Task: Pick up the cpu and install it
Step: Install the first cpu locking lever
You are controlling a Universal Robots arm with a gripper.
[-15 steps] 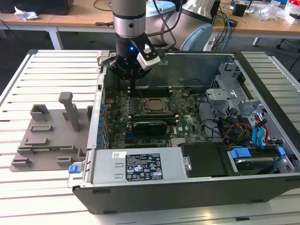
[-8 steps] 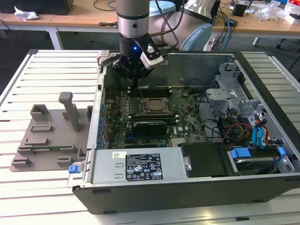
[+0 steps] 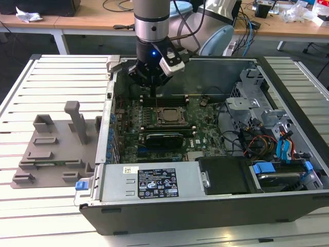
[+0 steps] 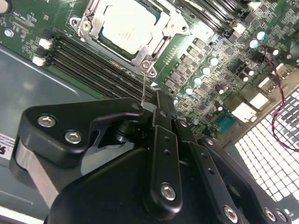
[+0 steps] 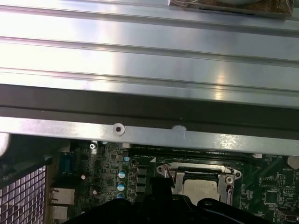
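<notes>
The cpu (image 3: 168, 117), a silver-grey square, lies flat inside the metal-framed socket (image 3: 154, 119) on the motherboard of the open computer case. Both wrist views show the cpu (image 4: 126, 25) (image 5: 201, 189) seated in that frame. My gripper (image 3: 153, 85) hangs inside the case just behind the socket, with its black fingers (image 4: 161, 140) closed together. A thin wire lever (image 4: 145, 86) rises from the socket's corner straight into the tips of my gripper (image 4: 150, 106).
A grey plastic tray (image 3: 51, 149) with upright posts lies on the slatted table at the exterior view's left. Memory slots (image 4: 88, 65) flank the socket. A labelled power supply (image 3: 154, 180) fills the case front; drive cage and cables (image 3: 267, 134) crowd the exterior view's right.
</notes>
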